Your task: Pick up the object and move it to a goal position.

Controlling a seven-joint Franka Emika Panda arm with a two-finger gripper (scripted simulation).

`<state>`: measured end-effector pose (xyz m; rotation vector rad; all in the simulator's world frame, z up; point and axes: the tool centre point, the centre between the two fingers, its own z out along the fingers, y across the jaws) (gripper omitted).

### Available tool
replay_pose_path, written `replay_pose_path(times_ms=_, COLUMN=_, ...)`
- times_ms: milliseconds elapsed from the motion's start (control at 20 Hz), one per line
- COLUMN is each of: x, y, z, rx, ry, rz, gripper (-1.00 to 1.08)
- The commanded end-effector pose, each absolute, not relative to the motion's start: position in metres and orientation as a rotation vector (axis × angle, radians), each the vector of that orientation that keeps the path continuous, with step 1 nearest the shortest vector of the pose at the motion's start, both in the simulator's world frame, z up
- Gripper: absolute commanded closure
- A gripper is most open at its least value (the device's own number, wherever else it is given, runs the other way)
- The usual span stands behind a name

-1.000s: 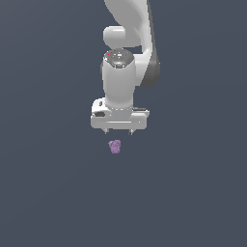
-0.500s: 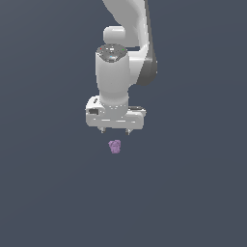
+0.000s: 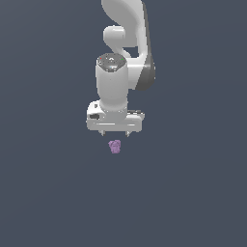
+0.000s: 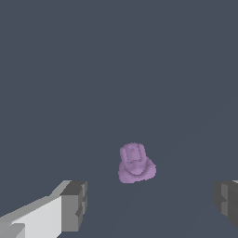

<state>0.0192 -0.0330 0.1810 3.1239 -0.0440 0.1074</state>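
no legible text or markings, seemingly, in either view

The arm (image 3: 126, 53) was glossy white with rounded segments and a dark grey joint band. Its pincer (image 3: 115, 134) had a wide white body with short grey fingertips (image 4: 74, 204).

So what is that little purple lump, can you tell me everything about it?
The purple lump is tiny, pale lilac and bumpy, with a rounded knob on top of a wider, lumpy base. It looks matte, like soft clay or plastic. It sits alone on the plain dark grey floor, and nothing else touches it. The white tool hangs just above it with its two grey fingertips spread wide, one on each side, not gripping it.
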Motion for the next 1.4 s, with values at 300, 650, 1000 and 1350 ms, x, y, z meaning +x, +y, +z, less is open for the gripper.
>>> replay_pose_path(times_ms=300, x=0.009, y=-0.039, z=0.122, rx=3.128, ry=0.148, rz=0.04, gripper=-0.92)
replay_pose_path(times_ms=650, x=0.001, y=-0.042, z=0.09, rx=3.13, ry=0.255, rz=0.005, gripper=-0.92)
replay_pose_path(times_ms=1000, x=-0.001, y=-0.042, z=0.085, rx=3.13, ry=0.265, rz=0.0, gripper=-0.92)
replay_pose_path(times_ms=1350, x=-0.002, y=-0.042, z=0.056, rx=3.13, ry=0.268, rz=0.0, gripper=-0.92)
